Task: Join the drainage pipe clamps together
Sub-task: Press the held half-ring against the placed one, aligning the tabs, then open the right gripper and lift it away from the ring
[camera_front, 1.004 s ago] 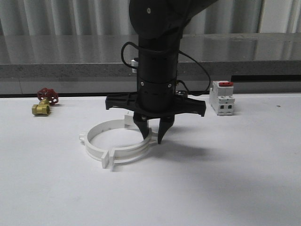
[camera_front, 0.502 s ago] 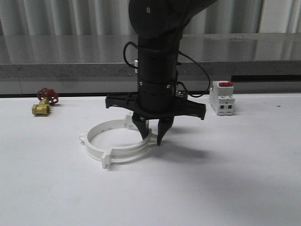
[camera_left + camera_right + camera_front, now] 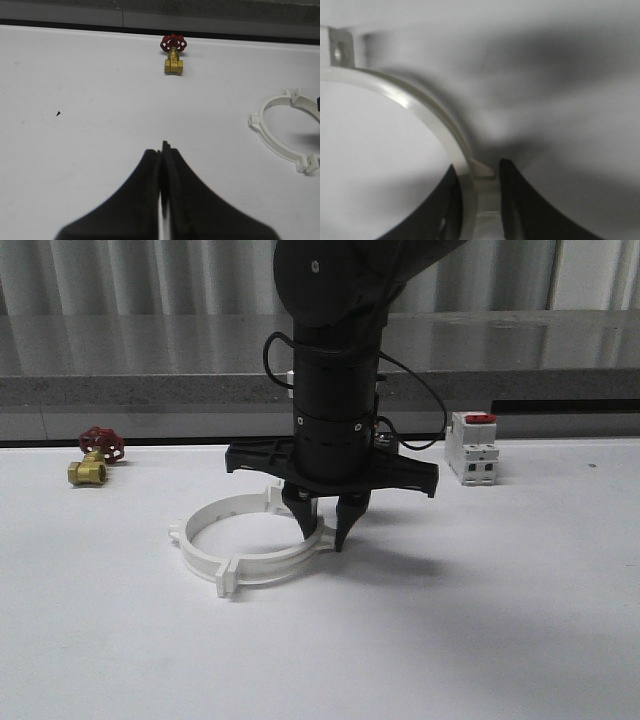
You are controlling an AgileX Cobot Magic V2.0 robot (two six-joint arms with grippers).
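Observation:
The two white drainage pipe clamps (image 3: 262, 564) lie on the white table as one wide ring, their end tabs meeting at the front (image 3: 225, 578) and at the back (image 3: 272, 495). My right gripper (image 3: 324, 537) points straight down over the ring's right side. In the right wrist view its fingers (image 3: 479, 172) stand on either side of the band (image 3: 420, 107), pressed on the band and its side lug. In the left wrist view the ring (image 3: 272, 145) lies off to one side, and my left gripper (image 3: 162, 147) is shut with nothing in it.
A brass valve with a red handwheel (image 3: 95, 455) sits at the back left, also in the left wrist view (image 3: 173, 52). A white boxy switch with a red top (image 3: 473, 447) stands at the back right. A grey ledge runs behind the table.
The right gripper's fingers have stayed just as close together on the band. The ring has stayed in place. The left gripper's earlier state is not shown.

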